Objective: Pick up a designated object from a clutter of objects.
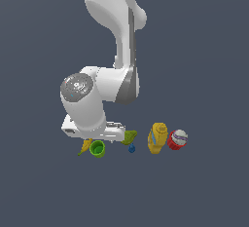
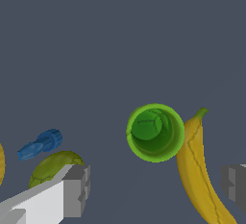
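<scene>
Pincer (image 2: pixel 156 187) wide open, holding nothing, over the green cup (image 2: pixel 155 132).
Banana (image 2: pixel 199 170) sits right beside the cup, so a finger (image 2: pixel 76 191) could easily clip it and shove both.

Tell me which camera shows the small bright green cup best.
The wrist view. It looks straight down into the small bright green round cup, showing its whole rim and hollow inside, with the yellow banana right beside it. In the exterior view the cup is tiny and seen from above at a slant, just below the white robot arm.
</scene>
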`<action>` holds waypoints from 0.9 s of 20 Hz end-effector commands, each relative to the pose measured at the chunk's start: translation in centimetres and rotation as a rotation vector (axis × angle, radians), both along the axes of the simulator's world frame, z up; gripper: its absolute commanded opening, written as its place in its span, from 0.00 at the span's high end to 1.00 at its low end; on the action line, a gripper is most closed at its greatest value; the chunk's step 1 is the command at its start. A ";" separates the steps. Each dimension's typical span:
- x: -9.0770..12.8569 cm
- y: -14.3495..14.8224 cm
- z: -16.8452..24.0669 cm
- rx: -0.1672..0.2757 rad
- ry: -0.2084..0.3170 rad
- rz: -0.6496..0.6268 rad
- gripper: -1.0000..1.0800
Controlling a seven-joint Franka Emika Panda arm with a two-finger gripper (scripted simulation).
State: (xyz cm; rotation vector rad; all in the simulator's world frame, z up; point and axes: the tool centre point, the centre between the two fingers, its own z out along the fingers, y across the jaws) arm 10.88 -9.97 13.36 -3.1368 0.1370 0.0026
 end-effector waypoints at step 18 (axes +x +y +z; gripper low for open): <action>0.9 -1.6 -5.4 -0.002 -0.001 -0.015 0.04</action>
